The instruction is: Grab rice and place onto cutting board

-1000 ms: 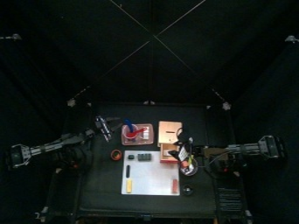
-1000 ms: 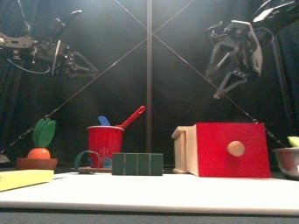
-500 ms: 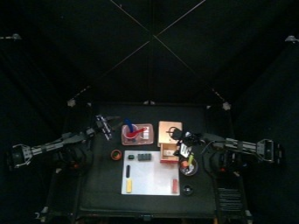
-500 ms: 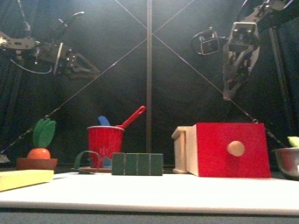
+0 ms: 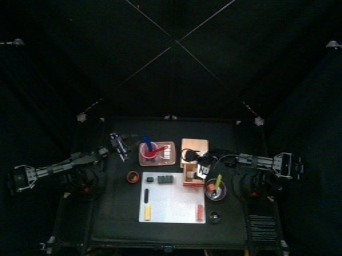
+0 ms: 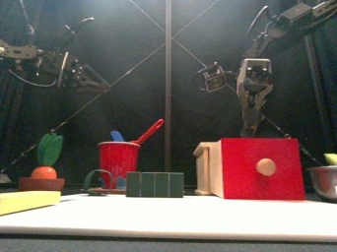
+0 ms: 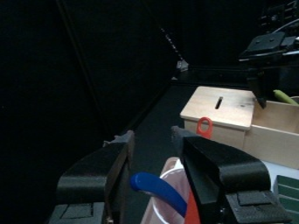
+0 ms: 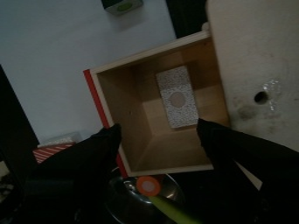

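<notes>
Table (image 5: 114, 212) carries everything. Cutting board (image 5: 174, 200) lies flat at the front-centre with its top mostly bare, so there's a free drop zone, prob. why it sits between both arms.

Open wooden box (image 8: 131, 96) w/ red front face stands just beside the board's right-rear corner. Top is open, so access is from straight above only; walls block any side approach.

Rice (image 8: 177, 98): I read it as the small pale packet lying flat on the box floor, up against one wall, not touching the board. Not grabbed yet.

R arm hangs over that box w/ wrist pointing down. R gripper (image 8: 158, 136) has fingers spread near full width, nothing between them, touching nothing. Front view shows it just above the box top (image 6: 247, 108), so pre-grasp hover, IMO. Wide spread makes sense: the packet is flat and needs clearance on both sides before descent. Risk: the finger nearest the wall may clip the box rim, since the packet sits off-centre.

L arm is parked high on its own side, above the red cup (image 6: 120, 159). L gripper (image 7: 152, 144) fingers are apart, empty, no contact. Looks idle, kept clear of the R arm's path to the board.

Progress: early. Descend, pinch, lift and carry to the board all remain.
</notes>
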### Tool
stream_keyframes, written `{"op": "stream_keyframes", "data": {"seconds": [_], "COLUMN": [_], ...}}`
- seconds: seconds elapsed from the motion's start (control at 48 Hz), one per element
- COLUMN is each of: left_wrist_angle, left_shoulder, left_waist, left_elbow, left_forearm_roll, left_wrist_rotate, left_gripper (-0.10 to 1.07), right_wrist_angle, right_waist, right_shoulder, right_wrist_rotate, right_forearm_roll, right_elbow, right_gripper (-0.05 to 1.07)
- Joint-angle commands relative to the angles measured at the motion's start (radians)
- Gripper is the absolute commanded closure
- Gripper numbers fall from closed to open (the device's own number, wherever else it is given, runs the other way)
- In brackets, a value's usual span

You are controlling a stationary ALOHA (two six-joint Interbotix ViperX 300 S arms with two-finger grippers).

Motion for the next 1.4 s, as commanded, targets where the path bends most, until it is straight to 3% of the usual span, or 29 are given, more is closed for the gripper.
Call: {"op": "stream_keyframes", "data": {"seconds": [0.0,0.333,0.646,1.0,1.375], "left_wrist_angle": [-0.009,-0.009,-0.009,-0.009,-0.009], "left_shoulder": [0.002,0.0,0.002,0.002,0.002], "left_waist": [0.0,0.0,0.0,0.005,0.006], "left_elbow": [-0.008,-0.005,-0.005,-0.008,-0.012], "left_forearm_roll": [0.0,0.0,0.0,0.0,-0.002], "left_wrist_rotate": [-0.002,-0.002,-0.002,-0.002,-0.002], "left_gripper": [0.18,0.18,0.18,0.18,0.18], "right_wrist_angle": [-0.006,-0.06,-0.061,-0.069,-0.094], "right_waist": [0.005,0.003,0.014,0.048,0.054], "right_shoulder": [0.002,0.061,0.101,0.152,0.169], "right_wrist_rotate": [0.0,0.005,0.0,0.015,0.015], "right_forearm_roll": [-0.003,-0.043,-0.067,-0.184,-0.224], "right_elbow": [-0.018,-0.029,-0.023,-0.032,-0.028], "right_gripper": [0.03,0.04,0.13,0.13,0.13]}}
